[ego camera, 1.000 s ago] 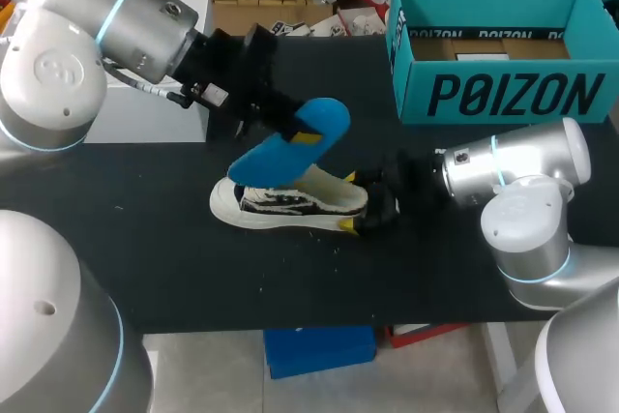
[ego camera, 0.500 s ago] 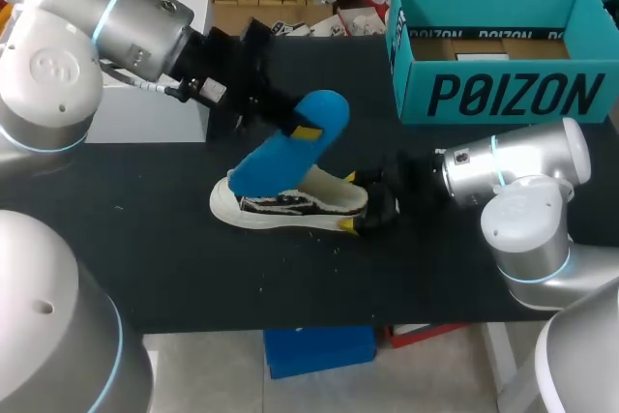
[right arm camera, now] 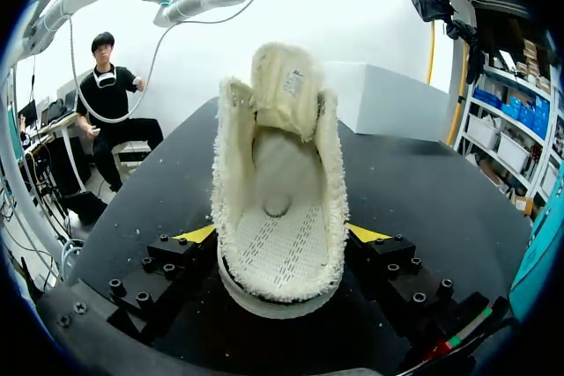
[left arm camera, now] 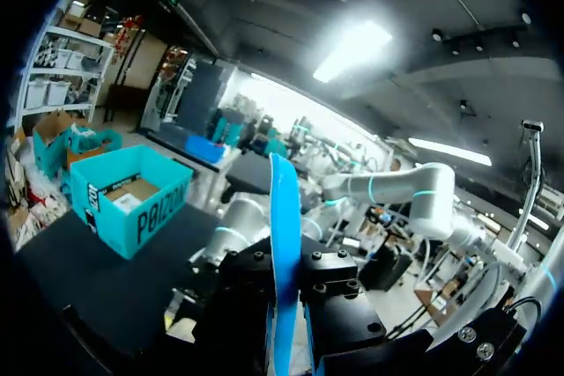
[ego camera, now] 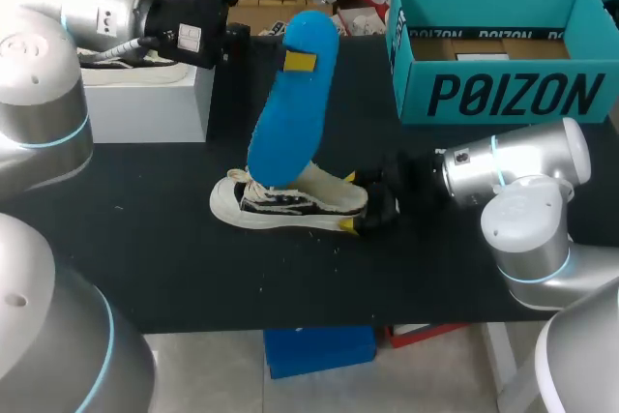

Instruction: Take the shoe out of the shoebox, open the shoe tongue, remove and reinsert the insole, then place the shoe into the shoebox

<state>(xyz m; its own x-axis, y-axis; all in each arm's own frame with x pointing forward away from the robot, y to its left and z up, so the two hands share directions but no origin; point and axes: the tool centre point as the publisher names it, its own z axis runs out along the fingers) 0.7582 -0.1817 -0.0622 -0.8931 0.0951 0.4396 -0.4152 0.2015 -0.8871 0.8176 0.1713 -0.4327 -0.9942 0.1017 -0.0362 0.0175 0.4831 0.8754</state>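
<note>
Insole (ego camera: 290, 113) over shoe (ego camera: 290, 205) — shoebox (ego camera: 503, 94) apart

A white, fleece-lined shoe (ego camera: 290, 202) sits on its sole mid-table, a blue insole (ego camera: 293, 99) tilted steeply above its front half — the open teal shoebox (ego camera: 503, 94) stands well apart.

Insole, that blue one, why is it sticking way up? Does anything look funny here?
Only that. The blue insole stands almost upright over the shoe, pinched by the left end effector, and the shoe's fleecy inside is bare. The right end effector grips the shoe by its heel end. Nothing looks broken.
</note>
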